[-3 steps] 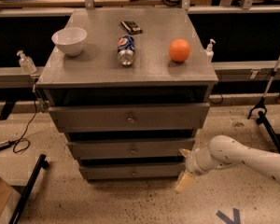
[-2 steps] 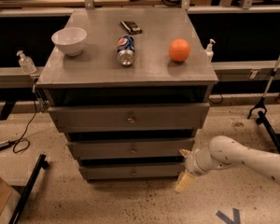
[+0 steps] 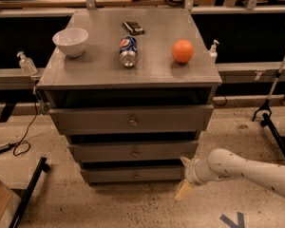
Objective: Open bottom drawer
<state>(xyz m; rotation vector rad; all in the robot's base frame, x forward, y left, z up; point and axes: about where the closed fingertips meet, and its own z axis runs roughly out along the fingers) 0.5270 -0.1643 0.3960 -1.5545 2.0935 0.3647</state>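
The bottom drawer (image 3: 128,175) is the lowest and narrowest grey front of the cabinet, with a tiny round knob (image 3: 135,176) at its centre. Its front sits slightly proud of the cabinet base. My gripper (image 3: 184,176) is at the right end of this drawer front, on a white arm (image 3: 242,170) that comes in from the right. Its two cream fingers (image 3: 182,192) are spread apart, one above the other, with nothing between them. The gripper is well to the right of the knob.
The mid-sized drawer (image 3: 133,151) and the widest drawer (image 3: 131,119) are above. On the cabinet top stand a white bowl (image 3: 70,41), a lying can (image 3: 128,50), an orange (image 3: 182,51) and a small dark object (image 3: 133,27). A black stand leg (image 3: 274,127) is at the right.
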